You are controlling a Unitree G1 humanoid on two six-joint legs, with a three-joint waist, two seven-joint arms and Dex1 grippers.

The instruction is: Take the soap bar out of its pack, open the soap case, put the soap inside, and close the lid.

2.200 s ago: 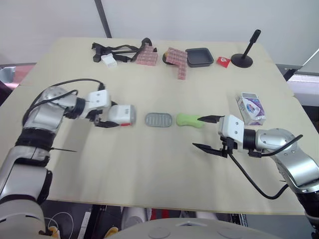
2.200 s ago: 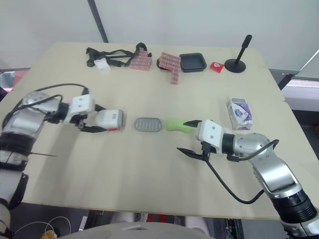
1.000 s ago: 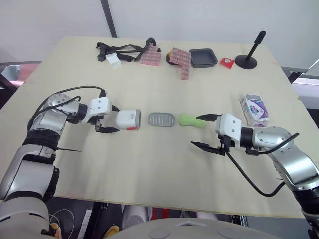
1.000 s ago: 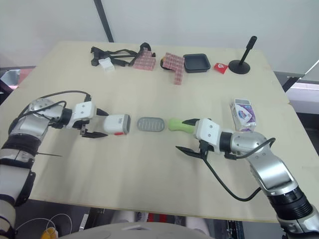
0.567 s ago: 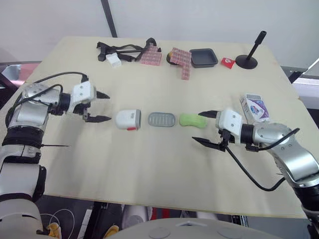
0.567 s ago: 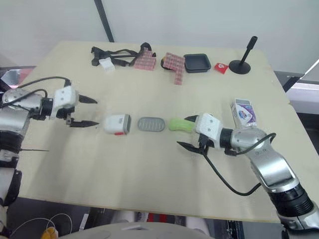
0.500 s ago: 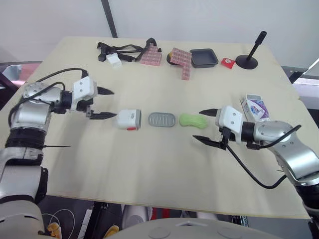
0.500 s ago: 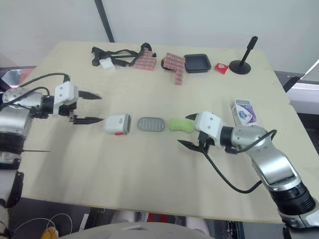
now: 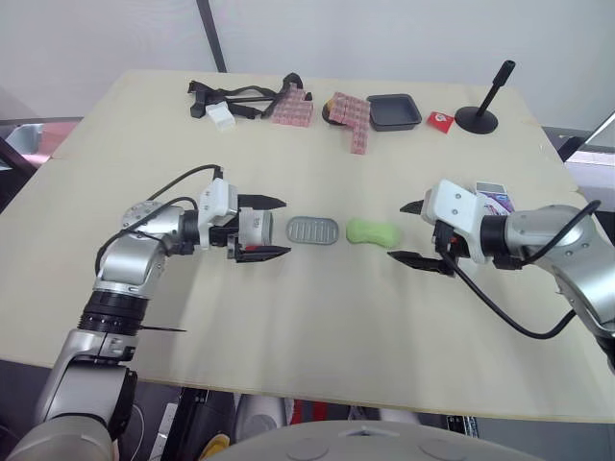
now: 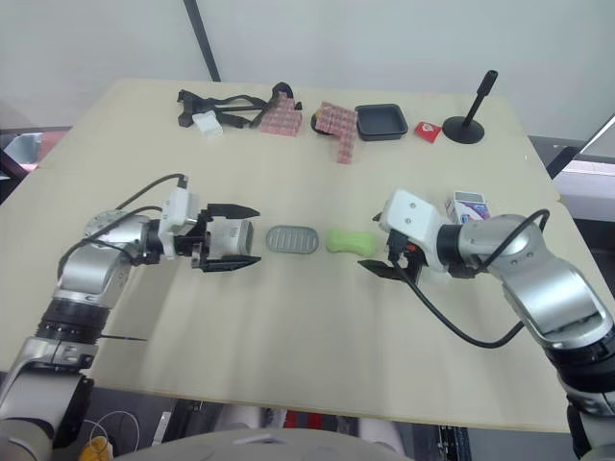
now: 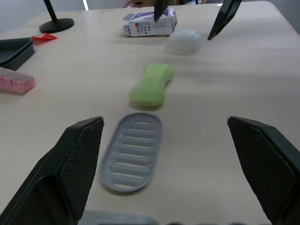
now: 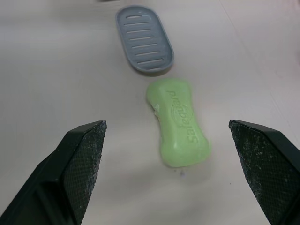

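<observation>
A: How much room is left around the row?
B: The case (image 9: pixel 252 228), tray (image 9: pixel 312 230) and soap (image 9: pixel 372 231) are laid in one line on the middle of the counter (image 9: pixel 317 327), well apart from every edge. Bare surface is seen in front of the row and behind it. Clutter is confined to the far edge, where a dish (image 9: pixel 395 110) and a stand (image 9: pixel 473 118) are set.
A: And the grippers?
B: The left gripper (image 9: pixel 284 227) is spread wide, with the case between its fingers; contact cannot be judged. The right gripper (image 9: pixel 397 230) is also spread wide, just beside the soap's outer end and apart from it. The pack (image 10: pixel 468 206) is partly hidden behind that arm, near the right edge.
A: What is known of shapes and surfaces?
B: The soap is a smooth green bar, waisted, laid flat and unwrapped. The tray is a grey oval, ribbed with slots. The case is white and rounded, with a red mark.
A: Any writing?
B: "Safeguard" is read, embossed along the soap. Print on the pack cannot be made out.
</observation>
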